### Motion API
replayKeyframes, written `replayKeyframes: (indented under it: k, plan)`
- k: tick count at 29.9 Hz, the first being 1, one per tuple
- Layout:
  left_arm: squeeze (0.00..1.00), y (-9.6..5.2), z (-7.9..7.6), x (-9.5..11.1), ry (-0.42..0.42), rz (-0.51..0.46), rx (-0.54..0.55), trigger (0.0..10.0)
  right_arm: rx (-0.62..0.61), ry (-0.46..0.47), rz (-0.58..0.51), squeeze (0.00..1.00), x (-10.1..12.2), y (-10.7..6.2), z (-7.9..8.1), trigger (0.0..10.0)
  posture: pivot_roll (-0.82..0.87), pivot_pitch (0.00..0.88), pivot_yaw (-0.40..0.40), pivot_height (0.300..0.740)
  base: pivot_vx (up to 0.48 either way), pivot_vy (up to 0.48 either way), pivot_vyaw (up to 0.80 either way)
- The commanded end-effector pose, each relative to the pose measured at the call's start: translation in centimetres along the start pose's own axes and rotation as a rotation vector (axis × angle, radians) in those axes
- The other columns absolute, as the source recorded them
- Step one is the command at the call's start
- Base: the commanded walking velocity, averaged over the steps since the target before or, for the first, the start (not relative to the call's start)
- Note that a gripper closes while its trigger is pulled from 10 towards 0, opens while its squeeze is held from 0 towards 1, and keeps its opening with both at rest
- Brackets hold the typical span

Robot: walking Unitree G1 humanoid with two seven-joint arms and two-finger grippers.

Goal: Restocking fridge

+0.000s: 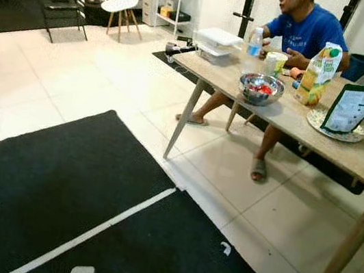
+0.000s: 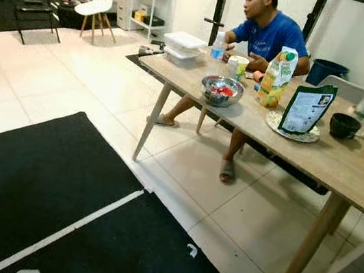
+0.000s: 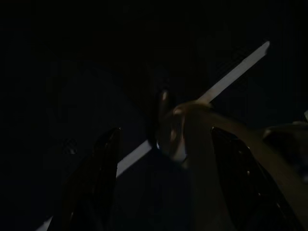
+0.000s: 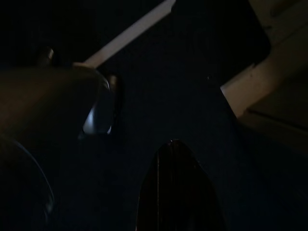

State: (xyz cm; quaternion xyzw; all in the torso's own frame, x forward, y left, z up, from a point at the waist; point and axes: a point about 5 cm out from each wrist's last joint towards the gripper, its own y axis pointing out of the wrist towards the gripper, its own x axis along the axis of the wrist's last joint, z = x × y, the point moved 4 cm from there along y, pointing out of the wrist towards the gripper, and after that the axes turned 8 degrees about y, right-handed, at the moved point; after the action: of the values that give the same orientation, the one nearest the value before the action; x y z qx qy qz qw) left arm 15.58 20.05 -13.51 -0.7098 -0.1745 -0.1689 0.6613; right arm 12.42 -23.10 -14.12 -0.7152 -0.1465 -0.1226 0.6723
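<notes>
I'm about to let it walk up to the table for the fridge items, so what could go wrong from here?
1. The juice carton and the green pouch stand tall and close together; reaching for one may topple the other.
2. The metal bowl sits near the table edge and could be knocked off.
3. A person sits at the far side, feet under the table, so an approach may crowd them.

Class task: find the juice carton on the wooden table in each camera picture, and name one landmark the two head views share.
Left eye view: juice carton, upper right, beside the metal bowl.
Right eye view: nearer the top centre, right of the same bowl.
Wrist views: too dark to make it out.
Shared landmark: the metal bowl.
</notes>
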Motion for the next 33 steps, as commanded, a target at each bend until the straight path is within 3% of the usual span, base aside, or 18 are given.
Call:
replayKeyframes:
  k: [1, 33]
  plan:
    - [0.00, 0.00, -0.01, 0.00, 0.014, 0.002, -0.002, 10.0, -0.002, -0.005, 0.000, 0.00, 0.09, 0.03, 0.09, 10.0, -0.01, 0.001, -0.020, 0.740, 0.000, 0.000, 0.00]
    - [0.00, 0.00, -0.33, -0.54, 0.010, 0.016, -0.006, 10.0, -0.005, -0.030, 0.008, 0.00, 0.22, 0.10, 0.24, 10.0, -0.02, 0.000, -0.023, 0.740, 0.000, 0.000, 0.00]
